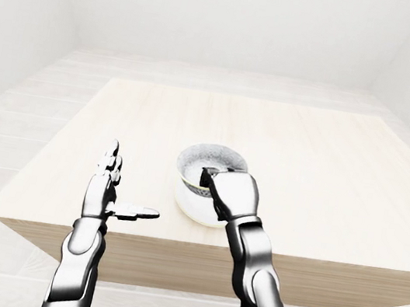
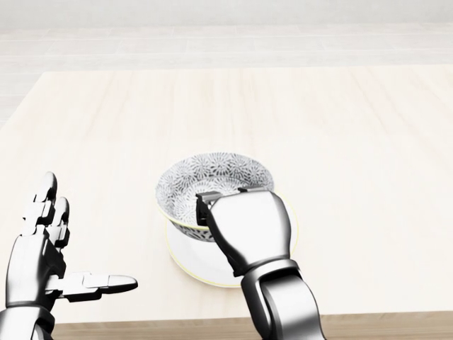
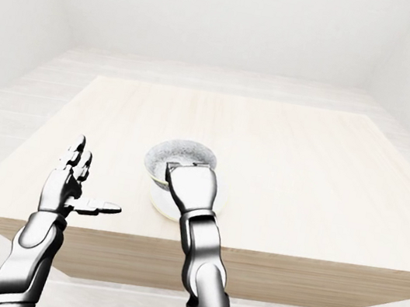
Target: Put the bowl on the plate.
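Standing in white room (image 1: 213,13): pale table (image 1: 329,166)

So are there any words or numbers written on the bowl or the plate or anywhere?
None: no words, numbers or signs show anywhere. The bowl carries only a grey flower pattern; the plate, the wooden table, the left hand and the right hand, which grips the bowl's rim, are bare.

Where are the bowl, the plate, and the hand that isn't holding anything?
bowl (image 2: 212,173): head view, patterned inside.
plate (image 2: 192,258): head view, bare white part at lower left.
left hand (image 2: 39,265): head view, middle of the hand.
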Tool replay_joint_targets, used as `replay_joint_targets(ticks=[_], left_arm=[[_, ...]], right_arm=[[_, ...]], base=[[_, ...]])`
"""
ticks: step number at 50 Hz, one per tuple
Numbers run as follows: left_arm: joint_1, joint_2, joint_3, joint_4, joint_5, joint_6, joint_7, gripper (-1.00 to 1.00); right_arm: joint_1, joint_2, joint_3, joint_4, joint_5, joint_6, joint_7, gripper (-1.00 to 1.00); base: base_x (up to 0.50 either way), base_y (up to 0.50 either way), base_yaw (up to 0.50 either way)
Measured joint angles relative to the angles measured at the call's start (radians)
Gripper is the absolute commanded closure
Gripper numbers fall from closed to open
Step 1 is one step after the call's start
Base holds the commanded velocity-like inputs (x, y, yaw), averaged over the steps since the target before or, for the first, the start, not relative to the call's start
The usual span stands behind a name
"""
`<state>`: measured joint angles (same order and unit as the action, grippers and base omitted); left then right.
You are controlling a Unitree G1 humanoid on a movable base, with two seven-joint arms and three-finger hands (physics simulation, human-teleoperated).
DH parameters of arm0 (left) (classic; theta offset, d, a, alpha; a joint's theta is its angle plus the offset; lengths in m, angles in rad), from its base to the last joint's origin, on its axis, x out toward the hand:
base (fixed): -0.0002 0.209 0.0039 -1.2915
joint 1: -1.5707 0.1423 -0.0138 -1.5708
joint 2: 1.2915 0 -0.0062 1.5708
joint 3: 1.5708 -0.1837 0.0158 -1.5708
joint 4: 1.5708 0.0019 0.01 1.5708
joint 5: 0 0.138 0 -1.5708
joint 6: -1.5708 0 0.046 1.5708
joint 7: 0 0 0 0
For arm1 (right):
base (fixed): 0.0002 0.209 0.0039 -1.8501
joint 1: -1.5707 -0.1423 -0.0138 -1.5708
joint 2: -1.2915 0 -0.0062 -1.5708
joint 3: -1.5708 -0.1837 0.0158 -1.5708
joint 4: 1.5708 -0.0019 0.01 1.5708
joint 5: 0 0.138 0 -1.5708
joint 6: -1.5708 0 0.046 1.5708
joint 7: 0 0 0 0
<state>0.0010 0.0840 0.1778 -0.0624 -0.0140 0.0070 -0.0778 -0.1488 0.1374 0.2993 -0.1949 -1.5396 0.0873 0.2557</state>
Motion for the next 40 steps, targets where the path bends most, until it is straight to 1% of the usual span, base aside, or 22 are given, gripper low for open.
replay_joint_targets(ticks=[9,28,40], left_arm=[[0.0,0.0,0.001,0.0,0.001,0.0,-0.001,-1.0],[-0.003,0.003,0.005,-0.017,0.0,0.015,-0.003,-1.0],[-0.006,0.003,0.006,-0.007,-0.001,0.01,-0.003,-1.0]], right_arm=[[-0.004,-0.003,-0.002,0.025,0.012,0.0,-0.016,0.3],[-0.062,-0.012,-0.042,0.129,0.049,0.0,-0.057,0.3],[-0.102,-0.02,-0.065,0.202,0.078,0.0,-0.09,0.29]], base=[[0.0,0.0,0.0],[0.0,0.0,0.0],[0.0,0.0,0.0]])
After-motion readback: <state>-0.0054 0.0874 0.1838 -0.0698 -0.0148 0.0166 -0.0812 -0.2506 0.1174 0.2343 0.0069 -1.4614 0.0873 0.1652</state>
